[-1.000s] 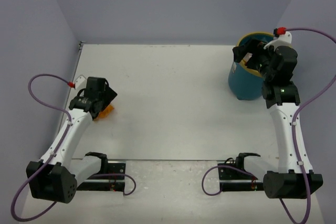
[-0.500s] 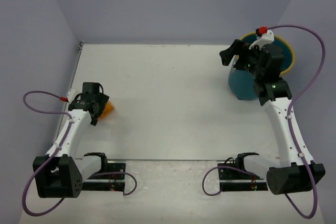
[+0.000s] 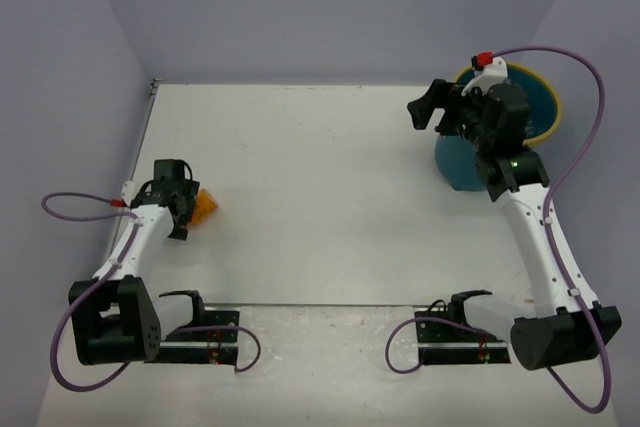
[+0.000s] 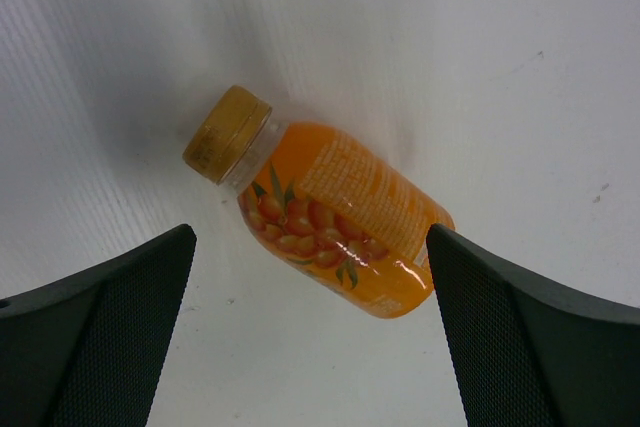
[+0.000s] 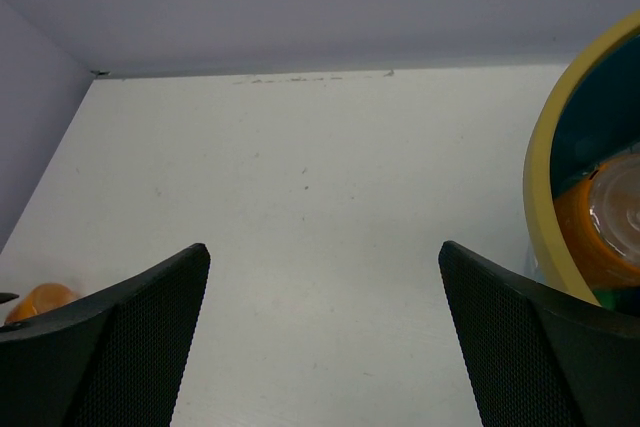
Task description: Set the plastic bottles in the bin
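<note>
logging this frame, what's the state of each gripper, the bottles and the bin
loose orange bottle: lying on its side, cap on
left gripper: open, empty, above that bottle
bin: upright, another orange bottle inside
right gripper: open, empty, beside the bin

The bottle (image 4: pixel 340 232) is glossy orange plastic with a shiny printed label (image 4: pixel 370 197) and a duller cap (image 4: pixel 227 134). The tabletop (image 4: pixel 520 37) looks matt white, finely ribbed. The left claw (image 4: pixel 310 242) has black, mesh-textured pads (image 4: pixel 110 337).

Orange bottle (image 3: pixel 205 205) mostly hidden under left gripper (image 3: pixel 188 209) overhead; bin (image 5: pixel 545 172) partly hidden by right arm, contents barely visible.
</note>
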